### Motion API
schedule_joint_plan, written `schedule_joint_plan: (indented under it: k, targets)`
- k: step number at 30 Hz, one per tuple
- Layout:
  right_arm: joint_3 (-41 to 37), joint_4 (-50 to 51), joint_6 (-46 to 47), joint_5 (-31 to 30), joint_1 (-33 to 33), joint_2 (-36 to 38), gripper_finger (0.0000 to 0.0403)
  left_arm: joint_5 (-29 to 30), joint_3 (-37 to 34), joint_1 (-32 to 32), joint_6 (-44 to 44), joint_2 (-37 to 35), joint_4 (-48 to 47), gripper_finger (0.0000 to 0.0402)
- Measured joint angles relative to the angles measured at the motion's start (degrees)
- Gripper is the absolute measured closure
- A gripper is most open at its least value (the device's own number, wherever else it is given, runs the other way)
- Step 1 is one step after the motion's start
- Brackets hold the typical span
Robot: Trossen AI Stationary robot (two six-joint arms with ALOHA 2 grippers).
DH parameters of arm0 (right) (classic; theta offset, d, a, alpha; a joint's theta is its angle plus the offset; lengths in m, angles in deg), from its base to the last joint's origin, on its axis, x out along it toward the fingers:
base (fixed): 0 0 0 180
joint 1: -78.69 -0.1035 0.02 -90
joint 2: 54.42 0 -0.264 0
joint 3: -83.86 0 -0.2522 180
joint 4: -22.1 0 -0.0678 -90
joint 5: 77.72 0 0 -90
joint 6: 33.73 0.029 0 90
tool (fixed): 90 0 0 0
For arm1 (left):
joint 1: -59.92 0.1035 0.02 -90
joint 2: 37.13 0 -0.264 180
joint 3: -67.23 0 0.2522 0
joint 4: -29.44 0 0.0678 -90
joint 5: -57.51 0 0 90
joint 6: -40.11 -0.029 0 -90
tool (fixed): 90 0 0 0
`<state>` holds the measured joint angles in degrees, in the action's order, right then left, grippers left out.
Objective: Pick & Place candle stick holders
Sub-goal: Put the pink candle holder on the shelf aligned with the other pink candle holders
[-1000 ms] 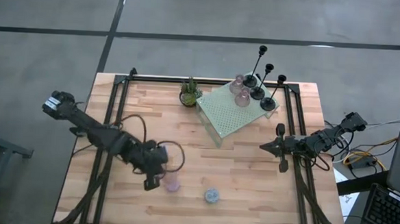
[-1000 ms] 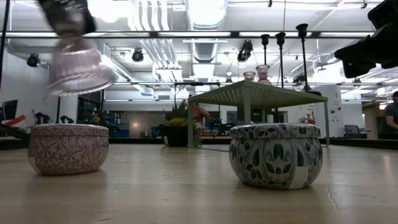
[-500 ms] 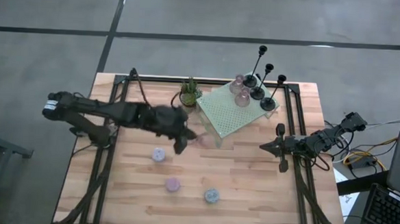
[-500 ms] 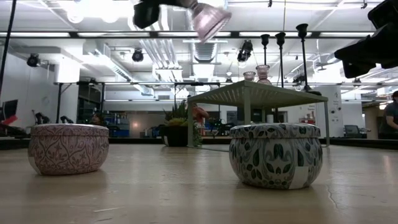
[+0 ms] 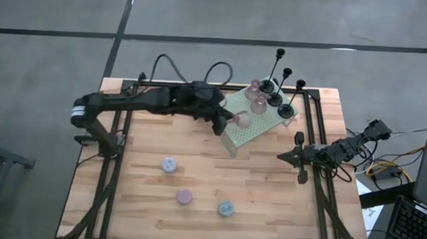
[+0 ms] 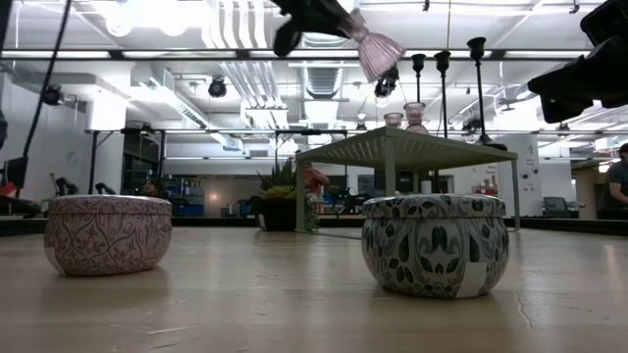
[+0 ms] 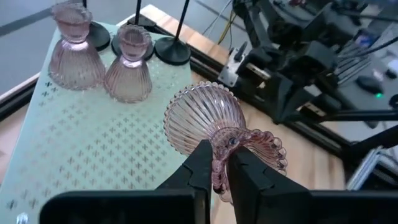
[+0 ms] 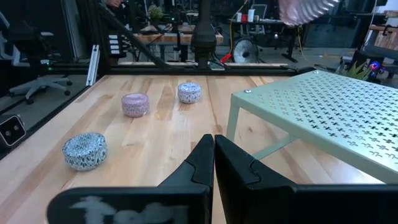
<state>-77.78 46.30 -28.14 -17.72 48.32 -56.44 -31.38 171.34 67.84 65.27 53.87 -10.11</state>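
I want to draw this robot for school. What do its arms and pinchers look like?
Both arms are dark, nearly black, built from jointed segments. The left arm has black cables looping above it and a white label near its elbow. The left gripper has two flat, dark, wedge-shaped fingers. The right gripper looks the same. The right arm is shorter-looking, with cables trailing behind it.

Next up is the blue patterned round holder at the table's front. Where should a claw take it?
Take the blue round holder from straight above, claw fingers across its curved sides. It sits upright, low and squat, apart from the pink holder, so there is likely room for the fingers.
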Motion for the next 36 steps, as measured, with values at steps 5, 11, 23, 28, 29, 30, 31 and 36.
schedule_joint_plan:
  k: [5, 11, 23, 28, 29, 30, 31, 36]
  targets:
    - [0.00, 0.00, 0.04, 0.00, 0.02, -0.02, 0.0394, -1.00, 7.41, 2.10, -2.23, 7.23, -5.60, 0.0369]
    - [0.00, 0.01, 0.19, 0.01, 0.00, -0.02, 0.0394, -1.22, 13.86, 3.69, -4.45, 12.75, -9.61, 0.0368]
    - [0.00, 0.04, -16.51, -0.12, 0.04, 0.02, 0.0394, -9.24, 19.37, 6.86, -4.16, 17.03, -15.29, 0.0367]
    - [-0.01, -0.02, -20.95, -0.11, 0.02, 0.02, 0.0394, -9.21, 19.22, 7.65, -4.35, 17.38, -18.35, 0.0367]
    - [0.00, -0.01, -20.81, -0.08, 0.00, 0.04, 0.0394, -9.08, 19.17, 7.68, -4.59, 17.38, -18.80, 0.0367]
    - [-0.02, -0.01, -20.81, -0.07, 0.00, 0.04, 0.0394, -9.07, 19.17, 7.68, -4.70, 17.38, -18.58, 0.0367]
    - [-0.01, 0.00, -20.81, -0.08, 0.00, 0.02, 0.0394, -9.15, 19.17, 7.62, -4.86, 17.42, -17.93, 0.0367]
    - [-0.02, 0.01, -19.77, -0.04, 0.00, 0.02, 0.0394, -9.23, 19.13, 7.61, -5.57, 17.62, -17.84, 0.0367]
